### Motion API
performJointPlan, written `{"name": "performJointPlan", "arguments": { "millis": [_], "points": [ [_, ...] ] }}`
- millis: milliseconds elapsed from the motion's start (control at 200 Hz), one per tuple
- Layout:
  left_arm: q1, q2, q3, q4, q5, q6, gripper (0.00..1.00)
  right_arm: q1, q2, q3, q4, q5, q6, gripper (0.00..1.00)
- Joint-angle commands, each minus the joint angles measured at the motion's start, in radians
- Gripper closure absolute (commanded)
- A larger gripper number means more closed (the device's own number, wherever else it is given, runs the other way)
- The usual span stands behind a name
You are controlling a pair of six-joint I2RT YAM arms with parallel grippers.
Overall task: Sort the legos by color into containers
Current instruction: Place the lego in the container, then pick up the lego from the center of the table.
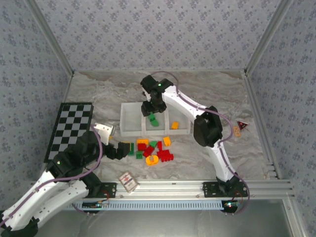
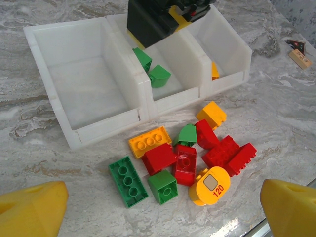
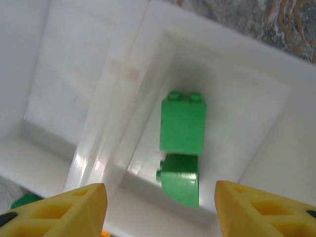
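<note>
The containers (image 1: pixel 131 133) are three white bins joined in a row at mid-table. My right gripper (image 1: pixel 152 110) hangs open over the middle bin (image 3: pixel 113 123), with nothing between its yellow fingertips (image 3: pixel 84 210). Two green legos (image 3: pixel 181 123) lie on that bin's floor (image 2: pixel 159 75). An orange brick (image 2: pixel 215 71) lies in the right bin. In front of the tray (image 2: pixel 106 126) is a loose pile of red, green and orange legos (image 2: pixel 187 158), among them a round orange piece marked 120 (image 2: pixel 210 186). My left gripper (image 1: pixel 123 149) stands wide open just left of the pile (image 1: pixel 153 150), holding nothing.
A black-and-white checkerboard (image 1: pixel 69 131) lies at the left. A small red-patterned card (image 1: pixel 128 181) sits near the front rail. A red triangle and a wooden block (image 1: pixel 239 128) lie at the right.
</note>
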Motion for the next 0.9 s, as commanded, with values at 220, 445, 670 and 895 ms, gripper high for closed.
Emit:
{"name": "performJointPlan", "arguments": {
  "millis": [220,445,670,895],
  "points": [
    [-0.009,0.003,-0.005,0.014,-0.005,-0.006,0.0,0.041,-0.393,-0.402,0.103,0.169,0.116,0.35],
    [-0.01,0.004,-0.005,0.017,0.0,-0.004,0.0,0.069,-0.594,-0.655,0.171,0.242,0.26,0.26],
    [-0.009,0.004,-0.005,0.017,0.003,-0.005,0.0,0.117,-0.644,-0.817,0.23,0.244,0.386,0.23],
    [-0.01,0.002,-0.005,0.017,0.008,-0.004,0.0,0.148,-0.62,-0.903,0.29,0.256,0.476,0.18]
  ]
}}
